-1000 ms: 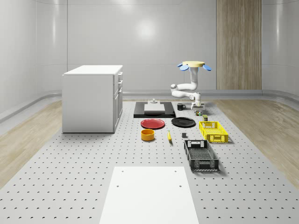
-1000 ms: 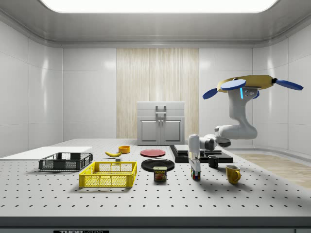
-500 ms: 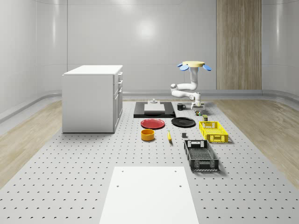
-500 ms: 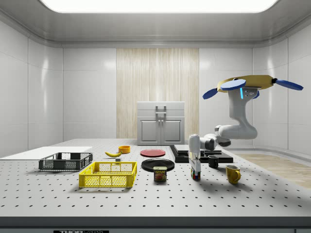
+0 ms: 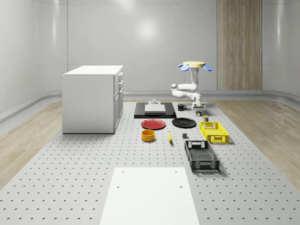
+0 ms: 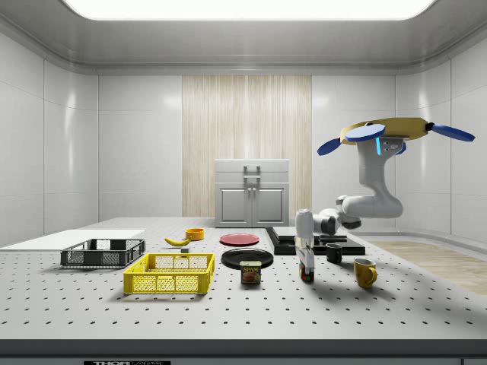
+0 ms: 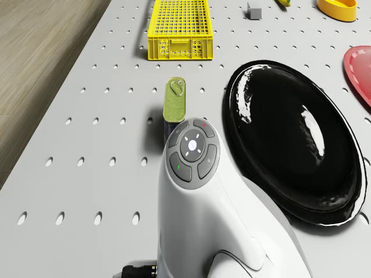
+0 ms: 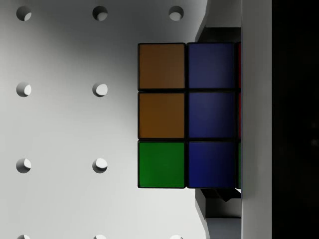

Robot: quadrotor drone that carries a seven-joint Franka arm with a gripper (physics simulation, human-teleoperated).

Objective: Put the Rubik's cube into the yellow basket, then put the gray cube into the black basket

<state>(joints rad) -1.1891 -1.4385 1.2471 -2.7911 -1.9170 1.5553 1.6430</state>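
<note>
Grasp state: gripper (image 6: 306,258) points straight down, Rubik's cube (image 8: 187,114) directly below the wrist. The dark fingers (image 8: 222,35) lie flat against two opposite faces: clamped on the cube, as far as the wrist view shows. Whether the cube's underside is clear of the table (image 6: 380,312) cannot be told.

Drone (image 6: 384,131) hovers above the table, well behind and over the gripper, arm reaching forward and down.

Key relation: yellow basket (image 7: 177,49) lies ahead of the gripper, past the tin can (image 7: 175,98) just beside it. Basket's long axis runs away from the gripper, short end wall nearest. Judgement: carry must clear the can and that wall.

Materials: cube is glossy, with square stickers and hard edges. Basket is a rigid open lattice. Table is matte and perforated.

Gray cube (image 7: 254,10), small and plain, sits well beyond
</note>
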